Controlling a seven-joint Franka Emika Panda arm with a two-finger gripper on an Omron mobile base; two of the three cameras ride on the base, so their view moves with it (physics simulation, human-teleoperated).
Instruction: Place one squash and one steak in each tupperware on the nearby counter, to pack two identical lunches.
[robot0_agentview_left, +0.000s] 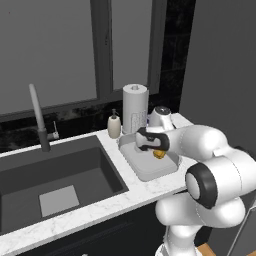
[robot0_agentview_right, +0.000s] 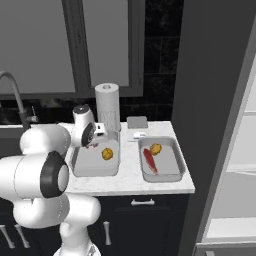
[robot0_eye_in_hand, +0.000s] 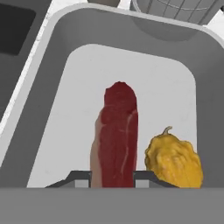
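Claw (robot0_eye_in_hand: 112, 177) clamped on steak (robot0_eye_in_hand: 116, 135) — above tupperware (robot0_eye_in_hand: 57, 113), beside squash (robot0_eye_in_hand: 174, 161).

The tabletop (robot0_agentview_left: 100, 210) looks like polished white marble with faint grey veins, set around a matt dark sink (robot0_agentview_left: 55, 175) with a dull grey metal-looking faucet (robot0_agentview_left: 39, 117). Both tupperware trays, the near one (robot0_eye_in_hand: 52, 100) and the far one (robot0_agentview_right: 172, 160), read as smooth matt grey plastic, while the steak (robot0_eye_in_hand: 117, 131) has a moist red surface with paler pink streaks and the squash (robot0_eye_in_hand: 175, 162) a rough, lumpy yellow-orange skin. The paper towel roll (robot0_agentview_left: 135, 107) looks like soft white paper, and the arm (robot0_agentview_left: 215, 170) is glossy white plastic with dark joints.
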